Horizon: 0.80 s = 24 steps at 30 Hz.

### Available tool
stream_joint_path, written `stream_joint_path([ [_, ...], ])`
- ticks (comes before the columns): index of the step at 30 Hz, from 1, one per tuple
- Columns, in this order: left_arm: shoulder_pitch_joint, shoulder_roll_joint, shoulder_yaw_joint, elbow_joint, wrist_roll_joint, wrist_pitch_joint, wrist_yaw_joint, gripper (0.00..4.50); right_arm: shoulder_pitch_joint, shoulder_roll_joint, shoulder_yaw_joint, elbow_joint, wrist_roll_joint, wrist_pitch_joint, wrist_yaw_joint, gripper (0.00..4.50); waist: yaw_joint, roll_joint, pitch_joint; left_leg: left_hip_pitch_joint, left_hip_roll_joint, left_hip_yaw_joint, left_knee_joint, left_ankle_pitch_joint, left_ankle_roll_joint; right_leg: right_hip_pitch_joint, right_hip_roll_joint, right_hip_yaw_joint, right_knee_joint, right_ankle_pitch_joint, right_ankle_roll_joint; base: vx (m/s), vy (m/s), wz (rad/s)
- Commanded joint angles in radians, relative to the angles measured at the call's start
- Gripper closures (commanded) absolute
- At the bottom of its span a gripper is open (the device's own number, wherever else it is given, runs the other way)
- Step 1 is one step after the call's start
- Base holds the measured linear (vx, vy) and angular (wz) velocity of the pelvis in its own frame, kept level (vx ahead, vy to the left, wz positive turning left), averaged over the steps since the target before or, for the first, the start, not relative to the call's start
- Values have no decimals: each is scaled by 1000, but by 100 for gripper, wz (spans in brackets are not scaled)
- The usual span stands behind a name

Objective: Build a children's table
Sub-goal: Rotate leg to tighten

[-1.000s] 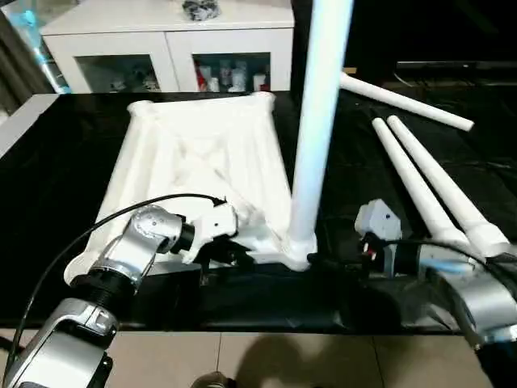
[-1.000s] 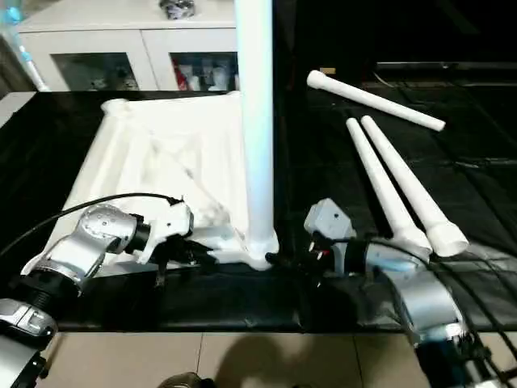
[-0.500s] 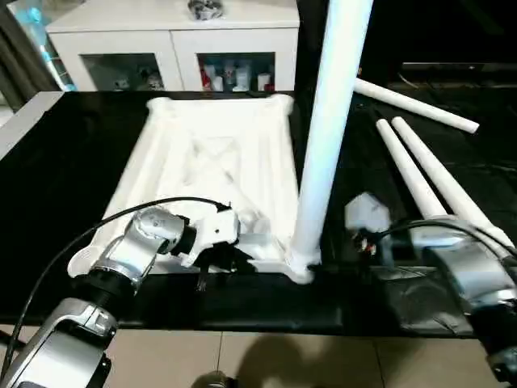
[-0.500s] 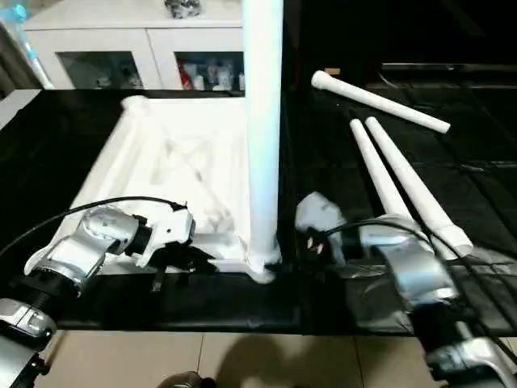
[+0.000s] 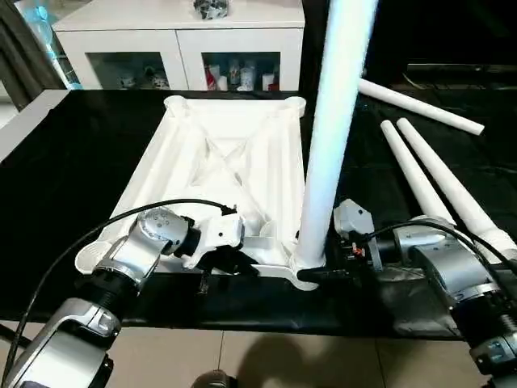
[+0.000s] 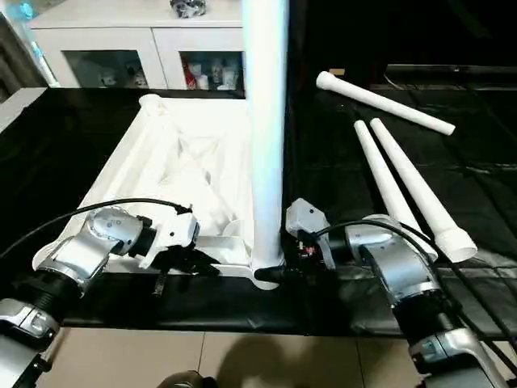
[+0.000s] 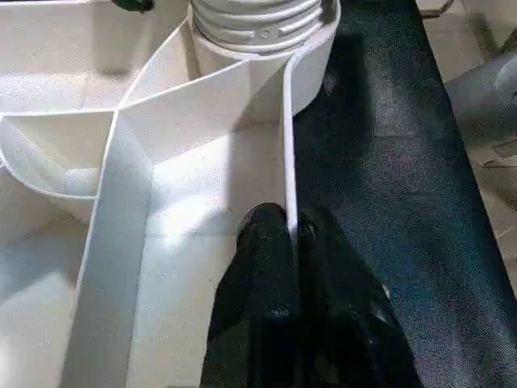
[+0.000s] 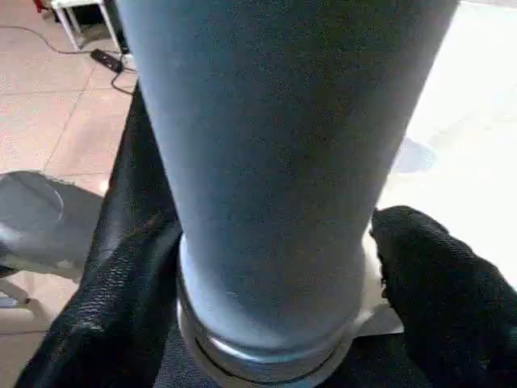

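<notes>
- The left gripper (image 7: 292, 242) is clenched on the near rim of the upturned white ribbed plastic tabletop (image 5: 230, 158); losing it could let the top swivel.
- The right gripper (image 8: 275, 267) straddles the upright white tapered leg (image 5: 331, 137) at its base, beside the tabletop's near corner socket; firm grasp cannot be told, so slipping or cross-threading is likely.

no readable text, labels, brands or numbers on anything in view

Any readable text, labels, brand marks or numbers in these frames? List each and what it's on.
None readable.
Table top: plain white ribs, no marking.
Upright leg and its threaded end: no print or moulded text visible.
Loose legs on the black mat: blank.
Items behind the cabinet glass doors: coloured packaging, too small to read.
Right gripper housing: a red spot, no legible lettering.
</notes>
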Motion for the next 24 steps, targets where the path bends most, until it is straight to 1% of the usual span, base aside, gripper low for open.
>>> stream_joint_path([
  [1, -19, -8, -20, -21, 7, -18, -29, 450, -17, 1, -2, 8, 1, -8, -3, 93, -6, -15, -81, 24, 67, -23, -63, -203, 77, 45, -92, 53, -63, -314, -176, 0, 0, 0],
  [2, -19, -8, -20, -21, 7, -18, -29, 450, -17, 1, -2, 8, 1, -8, -3, 93, -6, -16, -81, 24, 66, -23, -63, -204, 76, 45, -92, 53, -63, -317, -175, 0, 0, 0],
  [3, -20, -9, -20, -20, 7, -16, -28, 450, -15, 1, -2, 6, 2, -8, -2, 116, -6, -15, -81, 24, 66, -23, -63, -205, 75, 46, -93, 53, -64, -322, -174, 0, 0, 0],
  [6, -22, -10, -19, -17, 8, -15, -25, 450, -12, 5, -5, 6, 2, -8, 1, 138, -6, -16, -81, 24, 66, -23, -64, -210, 73, 46, -92, 53, -64, -334, -170, 0, 0, 0],
  [9, -22, -11, -19, -17, 8, -13, -25, 450, -11, 7, -7, 5, 3, -7, 2, 163, -6, -15, -82, 25, 67, -23, -63, -205, 73, 45, -92, 53, -63, -319, -175, 0, 0, 0],
  [14, -25, -15, -11, -10, 7, 2, -13, 450, 6, 13, -10, -5, 8, -4, 3, 174, -5, -14, -82, 25, 67, -23, -63, -206, 73, 45, -92, 53, -62, -314, -179, 0, 0, 0],
  [15, -27, -18, -8, -6, 7, 9, -8, 450, 12, 14, -11, -11, 10, 0, 2, 175, -5, -13, -81, 25, 66, -23, -63, -210, 72, 45, -92, 53, -63, -318, -178, 0, 0, 0],
  [18, -41, -36, 9, 12, 6, 46, 30, 450, 37, 34, -23, -37, 19, 20, -36, 175, -4, -14, -80, 26, 67, -24, -64, -217, 69, 45, -92, 53, -66, -336, -173, 0, 0, 0],
  [19, -41, -36, 9, 12, 6, 46, 30, 450, 37, 34, -23, -37, 19, 20, -36, 175, -4, -13, -79, 27, 66, -23, -64, -224, 67, 43, -92, 53, -68, -347, -171, 0, 0, 0],
  [20, -47, -44, 16, 17, 2, 58, 43, 450, 42, 48, -31, -41, 21, 29, -65, 175, -6, -12, -77, 29, 64, -23, -65, -239, 62, 41, -91, 52, -72, -372, -166, 0, 0, 0],
  [21, -57, -60, 29, 24, -6, 80, 64, 450, 48, 74, -44, -43, 15, 34, -123, 175, -6, -13, -77, 29, 66, -25, -66, -244, 56, 43, -92, 52, -70, -378, -165, 0, 0, 0],
  [22, -57, -60, 29, 24, -6, 80, 64, 450, 48, 74, -44, -43, 15, 34, -123, 175, -9, -13, -75, 27, 64, -25, -67, -253, 53, 42, -91, 52, -72, -391, -163, 0, 0, 0],
  [23, -73, -77, 40, 32, -7, 105, 98, 450, 45, 109, -52, -29, -10, 36, -208, 175, -10, -12, -75, 32, 64, -26, -67, -268, 41, 40, -94, 52, -75, -420, -155, 0, 0, 0],
  [24, -83, -89, 47, 37, -7, 122, 123, 450, 42, 133, -57, -20, -29, 37, -267, 175, -17, -16, -73, 29, 60, -28, -69, -279, 32, 43, -94, 49, -77, -444, -145, 0, 0, 0],
])
